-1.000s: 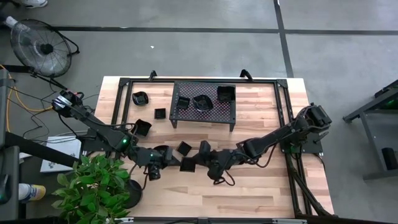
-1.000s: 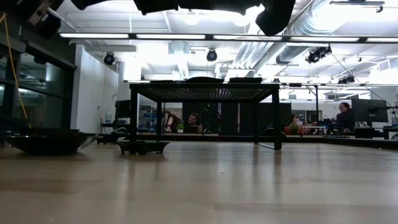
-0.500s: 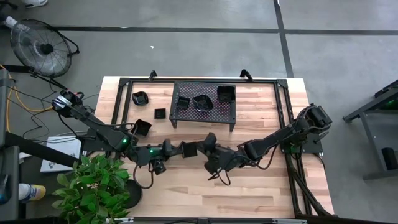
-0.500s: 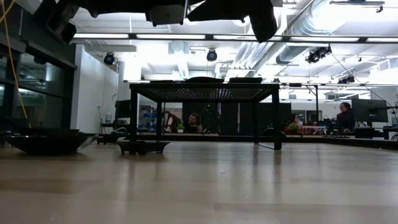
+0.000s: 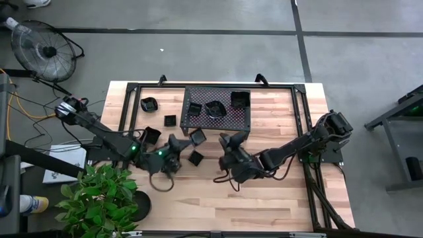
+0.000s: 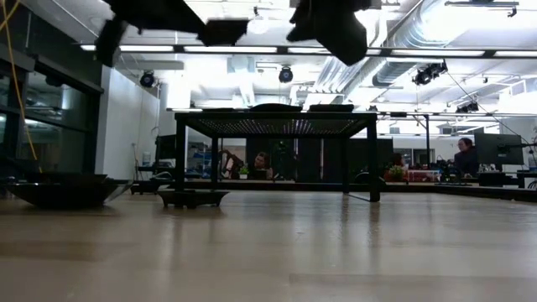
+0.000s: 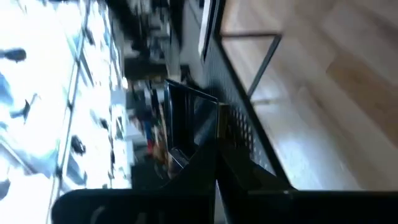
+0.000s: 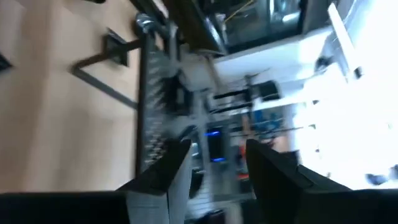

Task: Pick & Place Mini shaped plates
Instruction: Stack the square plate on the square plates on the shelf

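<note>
Both arms have swung away from the near edge toward the rack over the last second, and both grippers now sit higher above the table (image 5: 277,198).

Nearest, the loose plate (image 5: 195,158), a small black square, lies flat on the wood between the two arms. Just beyond it, the left gripper (image 5: 185,140) is closed. It looks to be pinching the held plate (image 5: 197,135) by one edge, though the overhead view blurs that contact. The left wrist view shows the same square dish (image 7: 186,115) standing on edge right ahead of the fingers, with the rack's mesh just behind it. Beside it, the right gripper (image 5: 233,139) is empty with its fingers spread, and its own wrist view (image 8: 217,155) shows nothing between them.

Farther on stands the rack (image 5: 248,116), already carrying a square plate (image 5: 194,108), a scalloped plate (image 5: 215,108) and a bigger square plate (image 5: 240,99). To its left, three more plates rest on the table: one (image 5: 152,135) near the left arm, a small one (image 5: 170,120) and a round one (image 5: 150,104) farthest back.

The risks, as I judge them:
- A grip on one thin edge lets a glossy dish pivot or slip if the arm moves quickly.
- The held plate is close to the rack's near rim, so coming in too low would knock it against the frame.
- The grippers are near each other, so any crossing path risks contact.
</note>
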You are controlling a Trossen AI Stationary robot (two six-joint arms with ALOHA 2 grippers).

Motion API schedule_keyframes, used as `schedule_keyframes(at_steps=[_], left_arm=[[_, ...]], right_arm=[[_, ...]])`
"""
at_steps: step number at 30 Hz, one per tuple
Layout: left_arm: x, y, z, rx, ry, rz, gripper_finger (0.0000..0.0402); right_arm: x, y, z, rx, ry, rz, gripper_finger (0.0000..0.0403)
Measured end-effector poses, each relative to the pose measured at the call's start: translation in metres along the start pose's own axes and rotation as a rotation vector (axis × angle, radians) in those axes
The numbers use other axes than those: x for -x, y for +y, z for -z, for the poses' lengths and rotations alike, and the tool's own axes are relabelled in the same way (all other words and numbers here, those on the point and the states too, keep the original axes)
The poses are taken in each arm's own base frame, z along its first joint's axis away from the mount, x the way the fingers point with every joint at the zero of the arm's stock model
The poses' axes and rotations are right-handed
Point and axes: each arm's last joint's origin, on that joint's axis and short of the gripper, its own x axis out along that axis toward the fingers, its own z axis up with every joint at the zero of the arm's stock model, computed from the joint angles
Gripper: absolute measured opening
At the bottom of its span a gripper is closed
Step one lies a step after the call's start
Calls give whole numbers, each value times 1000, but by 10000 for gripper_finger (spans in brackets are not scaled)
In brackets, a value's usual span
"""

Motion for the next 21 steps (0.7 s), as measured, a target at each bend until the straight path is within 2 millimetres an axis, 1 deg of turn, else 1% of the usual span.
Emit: schedule_keyframes(at_steps=[4, 9, 11, 14, 18, 21], left_arm=[[-17, 4, 13, 62, 85, -5, 0], [-36, 9, 31, 198, 195, -29, 0], [-41, 11, 37, 213, 235, -37, 0], [-48, 12, 45, 228, 279, -43, 0], [-55, 14, 54, 293, 329, -61, 0], [-59, 15, 59, 336, 353, -71, 0]], right_arm=[[0, 7, 7, -139, 13, -71, 145], [-8, 4, 10, -233, 47, -34, 146], [-15, 0, 10, -274, 57, -12, 144], [-27, -6, 13, -391, 72, 2, 143], [-45, -12, 20, -489, 114, 23, 142], [-54, -14, 24, -569, 118, 3, 142]])
